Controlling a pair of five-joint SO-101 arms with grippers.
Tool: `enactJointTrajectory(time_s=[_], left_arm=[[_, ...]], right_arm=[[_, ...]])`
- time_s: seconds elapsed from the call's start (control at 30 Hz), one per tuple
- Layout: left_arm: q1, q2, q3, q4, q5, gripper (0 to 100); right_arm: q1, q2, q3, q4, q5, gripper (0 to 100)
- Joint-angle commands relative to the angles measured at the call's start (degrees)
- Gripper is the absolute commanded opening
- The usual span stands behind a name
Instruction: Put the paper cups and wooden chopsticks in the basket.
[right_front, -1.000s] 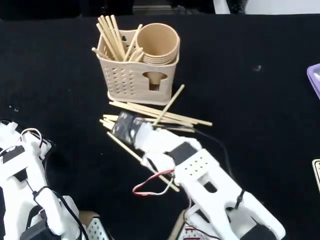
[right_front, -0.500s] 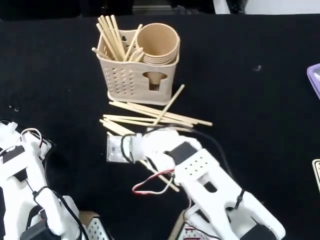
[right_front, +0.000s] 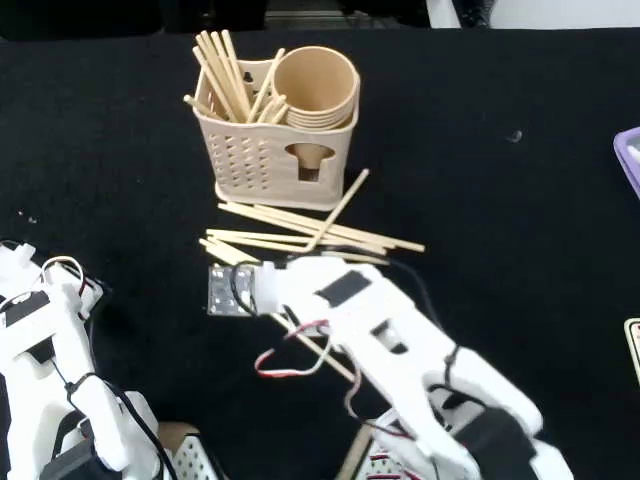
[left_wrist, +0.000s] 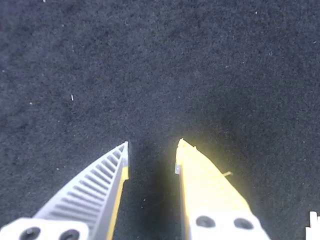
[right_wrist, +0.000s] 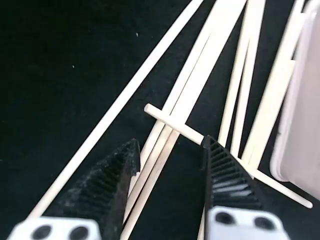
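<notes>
A beige slotted basket (right_front: 270, 160) stands at the back of the black table, holding a stack of paper cups (right_front: 318, 88) and a bundle of wooden chopsticks (right_front: 225, 75). Several loose chopsticks (right_front: 310, 237) lie in front of it, one leaning on its wall. My right arm (right_front: 350, 300) ends at the left end of that pile. In the right wrist view my right gripper (right_wrist: 170, 142) is open just above loose chopsticks (right_wrist: 175, 131), with the basket's wall (right_wrist: 305, 100) beside them. My left gripper (left_wrist: 153, 143) is open over bare black cloth, and its arm (right_front: 40, 370) sits at the front left.
A purple object (right_front: 630, 160) shows at the right edge, with a pale item (right_front: 634, 350) further forward on the same side. Black cloth lies open to the left and right of the basket.
The right arm's wrist has turned and shifted slightly forward and left, off the chopstick pile's left end. The left arm has not moved. Basket and chopsticks stay in place.
</notes>
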Motion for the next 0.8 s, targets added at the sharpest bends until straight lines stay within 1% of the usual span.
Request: enactJointTrajectory(time_s=[0.0, 0.17, 0.2, 0.37, 0.43, 0.63, 0.77], left_arm=[[0.1, -1.3, -0.8, 0.2, -0.3, 16], [0.1, -1.3, -0.8, 0.2, -0.3, 16], [0.1, -1.3, -0.8, 0.2, -0.3, 16], [0.1, -1.3, -0.9, 0.2, -0.3, 16], [0.1, -1.3, -0.9, 0.2, -0.3, 16], [0.1, -1.3, -0.9, 0.2, -0.3, 16], [0.1, -1.3, -0.9, 0.2, -0.3, 16]], right_arm=[[1.2, 2.6, -5.8, -1.2, 0.5, 20.1], [1.2, 6.3, -8.8, -1.3, 0.4, 19.8], [1.2, 7.1, -9.2, -1.2, 0.4, 18.5], [1.1, 9.8, -9.0, -1.3, 0.3, 1.1], [1.2, 10.0, -9.0, -1.2, 0.1, 2.1], [0.9, 6.1, -9.5, -1.1, -8.0, 1.1], [0.8, 0.5, -9.1, -0.9, -16.8, 1.1]])
